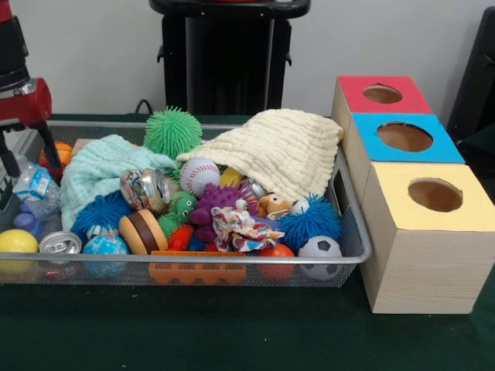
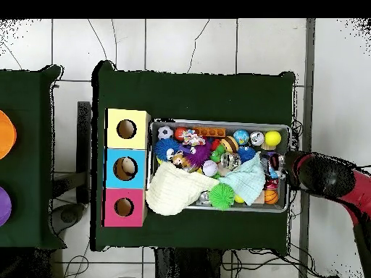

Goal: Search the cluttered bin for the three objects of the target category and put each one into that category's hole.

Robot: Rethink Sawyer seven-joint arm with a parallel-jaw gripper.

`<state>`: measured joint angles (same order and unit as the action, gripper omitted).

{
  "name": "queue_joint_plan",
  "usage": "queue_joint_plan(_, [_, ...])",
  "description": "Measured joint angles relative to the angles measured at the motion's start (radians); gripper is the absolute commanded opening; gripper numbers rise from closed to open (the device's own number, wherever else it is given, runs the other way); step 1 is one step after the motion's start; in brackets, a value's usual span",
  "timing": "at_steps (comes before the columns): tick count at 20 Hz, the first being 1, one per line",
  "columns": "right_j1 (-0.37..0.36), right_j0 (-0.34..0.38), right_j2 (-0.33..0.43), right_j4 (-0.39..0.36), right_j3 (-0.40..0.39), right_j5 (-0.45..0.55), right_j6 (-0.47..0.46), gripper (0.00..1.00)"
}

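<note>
Arm [image 2: 330,177] over bin [image 2: 219,124] edge, end effector prob. hidden overhead.

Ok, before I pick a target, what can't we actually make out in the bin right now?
- Gripper: only partly in the front view, at the left edge; overhead, the arm covers it. Still, it is open.
- Under the cream cloth and the teal cloth: whatever lies beneath is hidden in both views.
- Small toys mid-bin: too small overhead, overlapping in front.
- Inside the red hole, blue hole and yellow hole: only partly in view.
</note>
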<state>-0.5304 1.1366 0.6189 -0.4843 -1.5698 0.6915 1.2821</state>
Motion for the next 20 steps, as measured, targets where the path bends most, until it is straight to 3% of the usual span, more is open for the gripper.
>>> queue_joint_plan(20, [0.142, -0.005, 0.018, -0.065, 0.067, 0.000, 0.000, 1.00])
